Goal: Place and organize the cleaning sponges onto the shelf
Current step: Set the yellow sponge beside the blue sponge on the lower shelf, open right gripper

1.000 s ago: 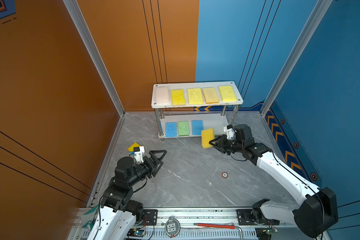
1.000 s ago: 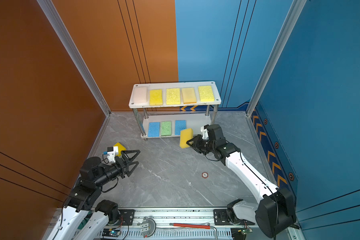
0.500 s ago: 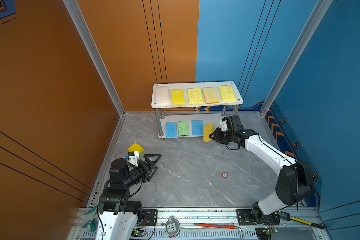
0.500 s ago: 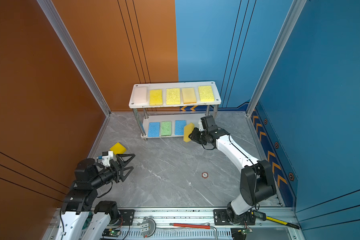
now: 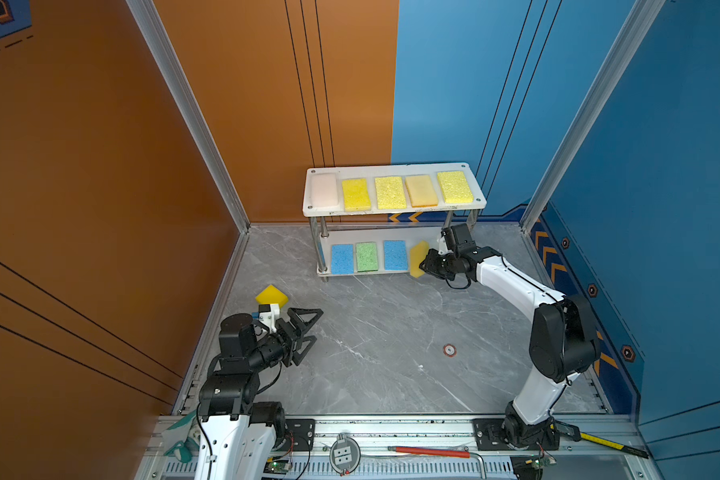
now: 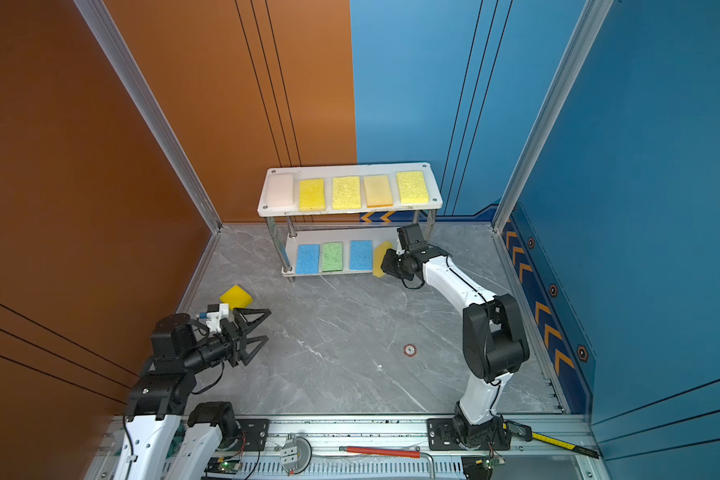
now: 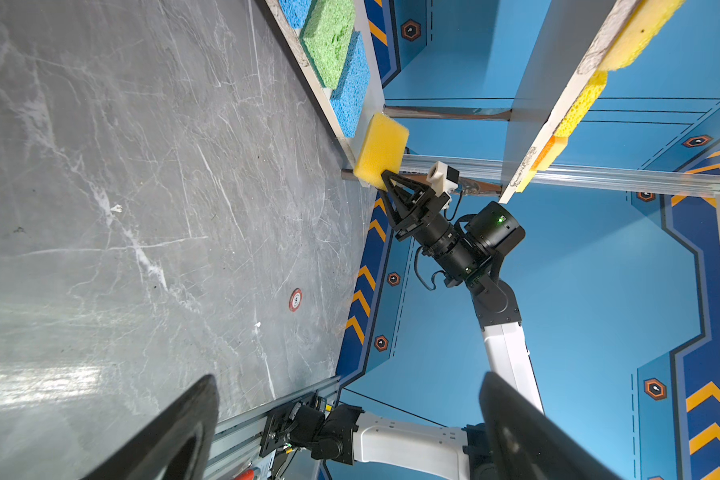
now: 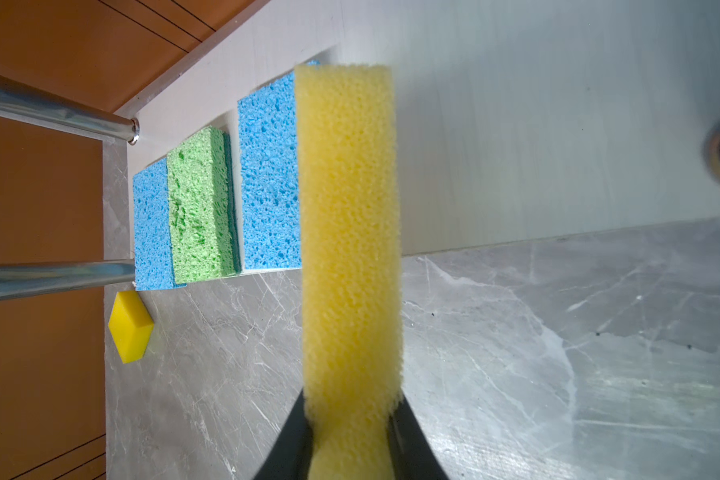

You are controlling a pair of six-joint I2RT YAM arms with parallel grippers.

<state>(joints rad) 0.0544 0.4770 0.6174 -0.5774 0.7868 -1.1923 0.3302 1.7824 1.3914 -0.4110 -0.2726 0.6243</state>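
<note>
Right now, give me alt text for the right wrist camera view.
The right hand grips a porous yellow foam sponge edge-on, its far end over the white lower shelf board beside a blue sponge, a green sponge and a second blue sponge lying flat. Beyond them, a smooth yellow foam block lies on the grey marbled table.

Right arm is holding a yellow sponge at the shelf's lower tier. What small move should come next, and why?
Probably carry the right gripper in over the lower board and lay the yellow sponge flat beside the nearest blue sponge. It is pinched on edge across the board's front edge, and the board is bare on that side.
</note>
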